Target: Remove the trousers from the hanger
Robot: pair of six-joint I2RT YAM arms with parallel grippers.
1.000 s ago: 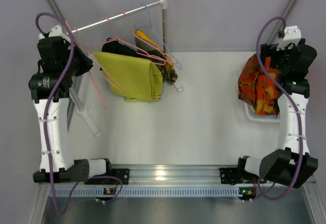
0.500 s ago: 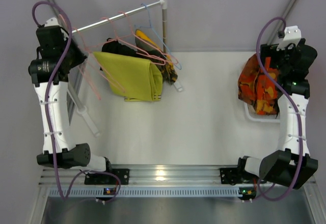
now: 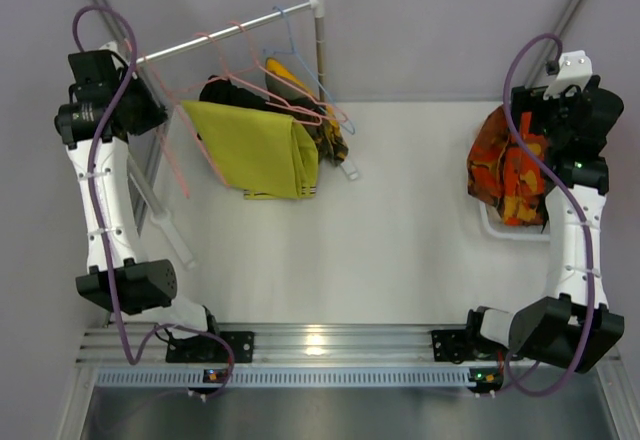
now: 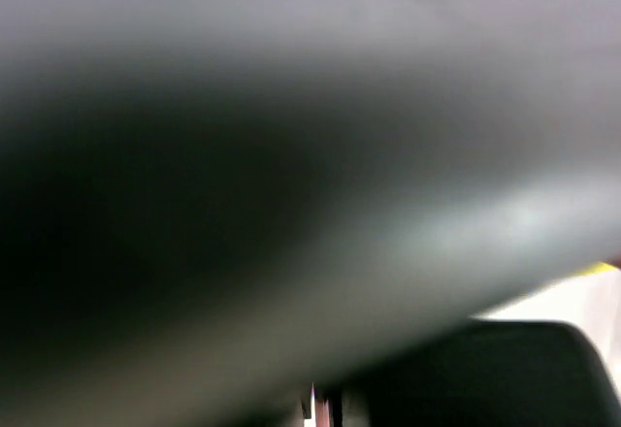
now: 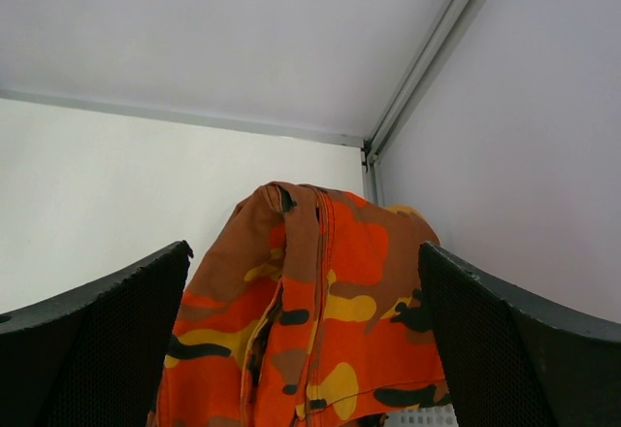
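A pale yellow-green pair of trousers (image 3: 260, 145) hangs folded over a pink hanger (image 3: 300, 112) on the rail (image 3: 230, 32). The orange-red camouflage trousers (image 3: 500, 170) are bunched at the right by the white basket (image 3: 495, 228). My right gripper (image 3: 530, 140) is open, its wide-apart fingers either side of the orange trousers (image 5: 330, 320). My left gripper (image 3: 145, 115) is raised at the rail's left end, holding a pink hanger (image 3: 172, 155). Its wrist view is blocked by a dark blur, so only part of a jaw shows.
A dark cloth (image 3: 225, 92) and an orange-yellow item (image 3: 290, 78) hang behind the yellow-green pair. A blue hanger (image 3: 288, 35) hangs near the rail's post (image 3: 320, 30). The rack's white foot (image 3: 170, 232) lies on the table at the left.
My left arm has lowered and swung back-left toward the rail's end; the pink hanger it holds shifted left with it. The right arm and orange trousers have not moved.
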